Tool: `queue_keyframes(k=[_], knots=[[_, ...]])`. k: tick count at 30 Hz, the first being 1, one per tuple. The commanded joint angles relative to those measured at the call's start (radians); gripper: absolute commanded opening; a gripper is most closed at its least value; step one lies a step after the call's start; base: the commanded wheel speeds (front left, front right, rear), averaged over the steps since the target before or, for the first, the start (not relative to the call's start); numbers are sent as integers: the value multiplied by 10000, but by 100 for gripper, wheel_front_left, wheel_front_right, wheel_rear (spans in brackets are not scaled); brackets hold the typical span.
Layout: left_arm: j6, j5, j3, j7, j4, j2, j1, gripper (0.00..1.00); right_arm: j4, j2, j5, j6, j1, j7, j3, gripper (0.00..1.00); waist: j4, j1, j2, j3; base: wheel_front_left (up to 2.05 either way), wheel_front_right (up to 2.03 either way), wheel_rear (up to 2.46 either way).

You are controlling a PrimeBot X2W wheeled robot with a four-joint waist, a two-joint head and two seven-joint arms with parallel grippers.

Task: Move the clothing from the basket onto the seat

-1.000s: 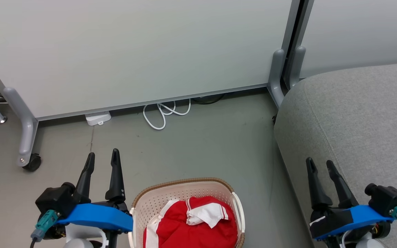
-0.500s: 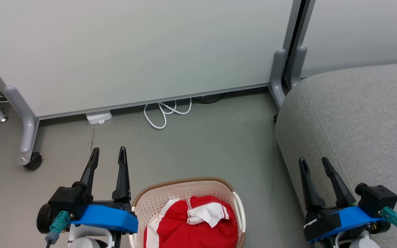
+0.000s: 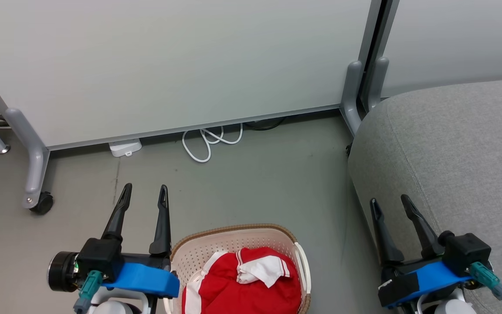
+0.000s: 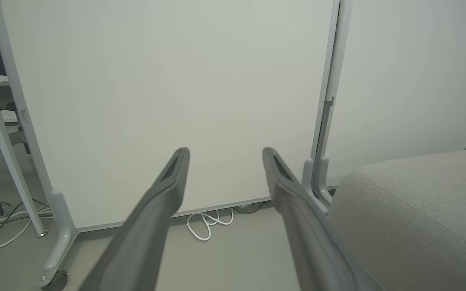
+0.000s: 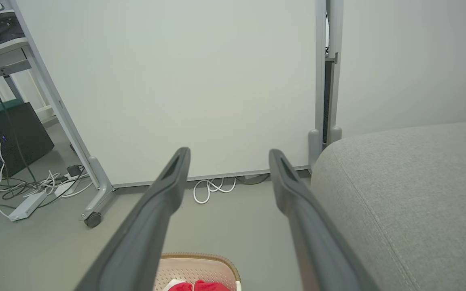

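Observation:
The cream perforated basket (image 3: 198,253) with a brown rim sits on the floor at the bottom centre. Red clothing (image 3: 242,290) with white panels and striped cuffs lies bunched inside it; its top edge also peeks into the right wrist view as red clothing (image 5: 194,286) in the basket (image 5: 196,264). The grey seat (image 3: 460,152) fills the right side. My left gripper (image 3: 144,192) hovers open just left of the basket. My right gripper (image 3: 390,203) hovers open at the seat's left edge. Both point forward with nothing between the fingers.
White partition panels (image 3: 168,61) on grey wheeled feet (image 3: 35,192) stand behind. A coiled white cable (image 3: 209,141) and a small white box (image 3: 124,148) lie at the panel's base. Grey floor (image 3: 255,187) lies open between basket and panels. More cables and a dark box (image 5: 10,133) sit far left.
My left gripper has shifted right and a little up, toward the basket. My right gripper has shifted left, toward the seat's edge. Both stay open. The clothing has not moved.

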Motion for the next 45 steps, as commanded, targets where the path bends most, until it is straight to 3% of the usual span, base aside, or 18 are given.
queue_keyframes(k=[1,20,45], knots=[[-28,200,-22,-98,-90,5,-127,100,-77,-54,-224,18,-90,-119,39,100,5,0,0,0,0,0,0],[-184,1337,97,-430,-26,-158,-61,100,-81,-56,-1532,12,-105,-439,240,100,71,0,0,17,0,0,0],[-563,1188,452,-428,172,-339,-134,100,-82,-55,-1300,12,-133,-431,271,100,18,0,0,155,0,0,0]])
